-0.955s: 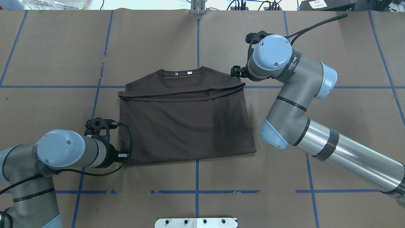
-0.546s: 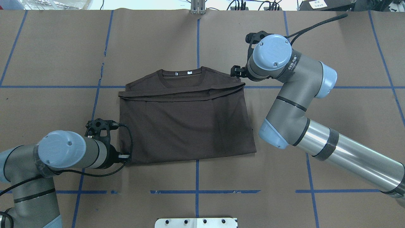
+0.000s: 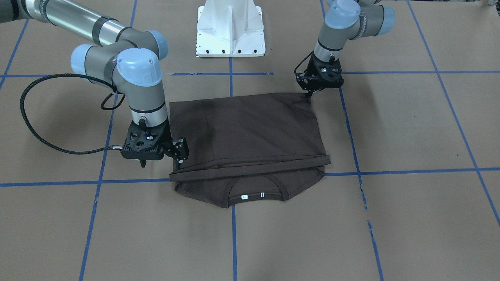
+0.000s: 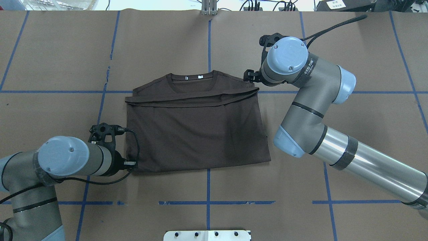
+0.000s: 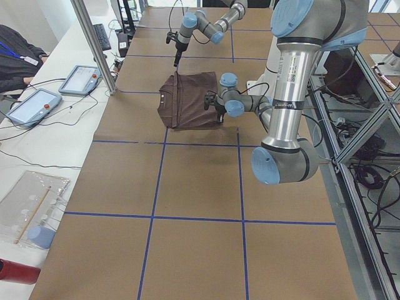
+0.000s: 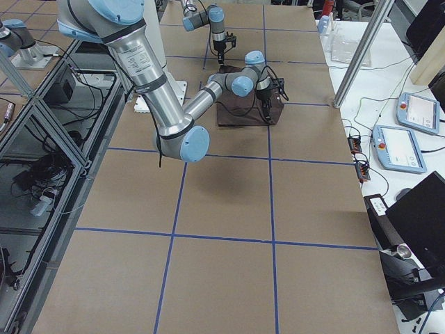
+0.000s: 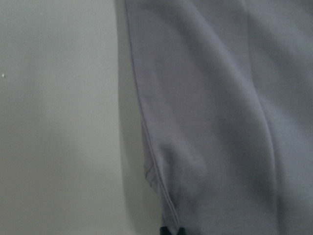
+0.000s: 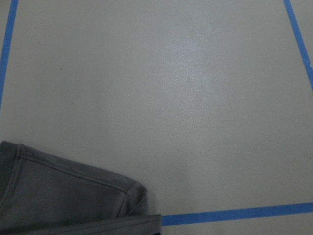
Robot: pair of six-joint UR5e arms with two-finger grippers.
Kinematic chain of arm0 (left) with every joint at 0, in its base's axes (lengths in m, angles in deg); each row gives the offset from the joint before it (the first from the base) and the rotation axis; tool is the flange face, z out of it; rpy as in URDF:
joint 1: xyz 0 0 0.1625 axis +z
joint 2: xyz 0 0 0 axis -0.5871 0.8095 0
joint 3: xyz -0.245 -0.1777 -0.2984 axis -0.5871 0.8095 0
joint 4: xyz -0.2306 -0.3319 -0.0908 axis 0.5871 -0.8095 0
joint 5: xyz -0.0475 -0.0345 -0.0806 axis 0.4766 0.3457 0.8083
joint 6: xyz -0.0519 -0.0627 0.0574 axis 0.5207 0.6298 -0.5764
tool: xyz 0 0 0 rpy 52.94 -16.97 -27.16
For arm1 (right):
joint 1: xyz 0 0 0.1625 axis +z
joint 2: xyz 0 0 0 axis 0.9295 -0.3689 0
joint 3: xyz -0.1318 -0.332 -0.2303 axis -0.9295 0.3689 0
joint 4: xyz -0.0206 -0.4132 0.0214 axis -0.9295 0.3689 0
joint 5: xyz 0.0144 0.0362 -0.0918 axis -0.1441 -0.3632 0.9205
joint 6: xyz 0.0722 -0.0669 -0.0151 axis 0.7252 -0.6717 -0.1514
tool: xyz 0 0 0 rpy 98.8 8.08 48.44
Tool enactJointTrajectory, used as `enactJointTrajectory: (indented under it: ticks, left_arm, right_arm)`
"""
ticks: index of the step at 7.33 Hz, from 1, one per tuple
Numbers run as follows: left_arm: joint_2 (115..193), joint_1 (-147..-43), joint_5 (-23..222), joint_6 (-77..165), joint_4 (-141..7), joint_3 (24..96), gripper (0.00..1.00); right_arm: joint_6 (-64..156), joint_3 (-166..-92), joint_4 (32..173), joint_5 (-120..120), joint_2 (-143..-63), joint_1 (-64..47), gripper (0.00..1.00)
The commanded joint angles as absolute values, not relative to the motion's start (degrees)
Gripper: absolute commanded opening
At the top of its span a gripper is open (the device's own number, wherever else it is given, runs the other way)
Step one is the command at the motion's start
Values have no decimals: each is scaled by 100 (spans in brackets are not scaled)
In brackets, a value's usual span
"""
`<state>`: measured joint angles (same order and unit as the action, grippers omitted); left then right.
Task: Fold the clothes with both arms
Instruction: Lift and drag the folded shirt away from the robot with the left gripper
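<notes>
**Left tool barely stirs; the fold holds**

Closest to the pedestal base (image 3: pixel 230 29), the left tool (image 3: pixel 310 93) shifts only a hair over the last second. Its fingers are drawn together on the T-shirt (image 4: pixel 197 134) corner on that side, and the cloth does not move with it. I judge this a pause between folds, with a grip being settled rather than a lift begun. The shirt lies flat on the worktop (image 4: pixel 301 184) straight ahead of the base. It is dark grey-brown, its hem doubled up in a band just short of the collar (image 4: pixel 192 82), with the white neck tags (image 4: pixel 200 76) showing. Farthest from the base, the right tool (image 3: pixel 178 160) stays at the shoulder corner; whether it grips, I cannot tell.
</notes>
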<state>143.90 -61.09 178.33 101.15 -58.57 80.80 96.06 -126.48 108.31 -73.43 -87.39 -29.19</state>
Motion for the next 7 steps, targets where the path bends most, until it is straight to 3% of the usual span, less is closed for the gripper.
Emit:
enactJointTrajectory:
  ticks: [1,2,4,7]
  left_arm:
    - [14426,-7141,17833,9007,-5839,7692,0]
    - [14583,-7546,17851,8706,-5856,7306,0]
    - [15730,-8338,17860,8072,-5891,5940,0]
    - [17488,-9025,17763,7948,-7695,2736,0]
  right_arm:
    - [9617,-12647,10822,-7343,-8739,-2915,100]
    - [9660,-12656,10822,-7343,-8739,-2915,100]
    - [9687,-12664,10822,-7335,-8739,-2915,100]
    - [9687,-12682,10831,-7335,-8730,-2915,100]
